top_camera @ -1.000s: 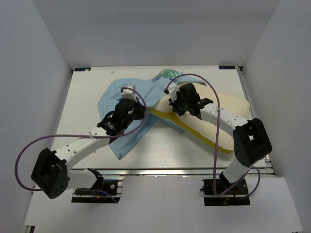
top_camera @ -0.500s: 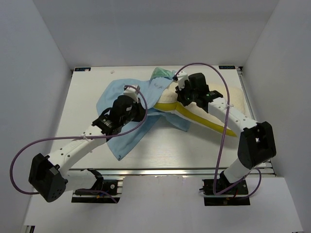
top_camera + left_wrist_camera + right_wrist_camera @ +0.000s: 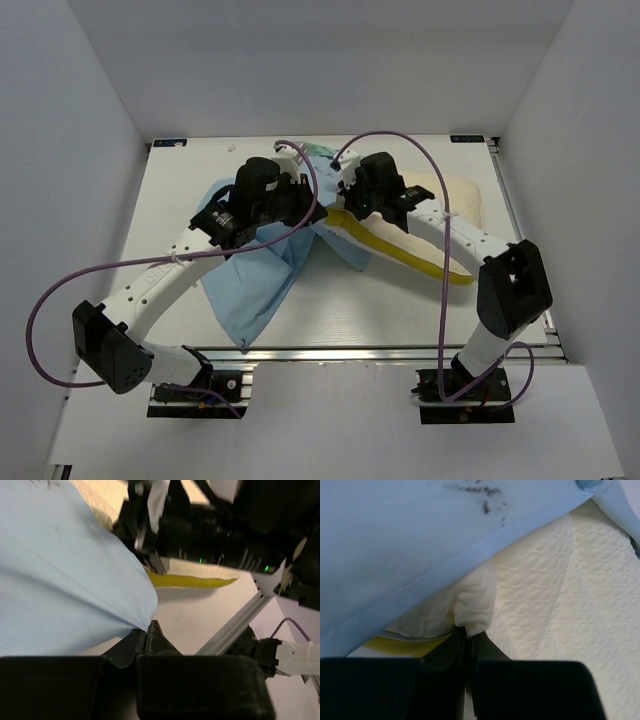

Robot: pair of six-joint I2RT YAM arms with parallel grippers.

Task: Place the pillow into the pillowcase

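The light blue pillowcase (image 3: pixel 250 285) hangs in a lifted fold from my left gripper (image 3: pixel 308 208), which is shut on its edge. The left wrist view shows the jaws (image 3: pixel 148 627) pinched on the blue cloth (image 3: pixel 65 575). The cream pillow (image 3: pixel 445 215) lies tilted at the right, with its yellow band (image 3: pixel 400 255) facing the front. My right gripper (image 3: pixel 340 207) is shut on the pillow's near-left corner. In the right wrist view its tips (image 3: pixel 470 632) pinch a bulge of dimpled cover (image 3: pixel 475 605) under the pillowcase's hem (image 3: pixel 420 545). The two grippers are close together.
A white table (image 3: pixel 170 210) carries everything, with a metal rail (image 3: pixel 350 352) along its near edge. White walls close in the left, right and back. Purple cables (image 3: pixel 290 150) loop over both arms. A bit of mint green cloth (image 3: pixel 322 151) shows behind the grippers.
My left gripper rose and moved back and right, lifting the pillowcase so it drapes down toward the front. My right gripper rose and moved back a little with the pillow's corner.
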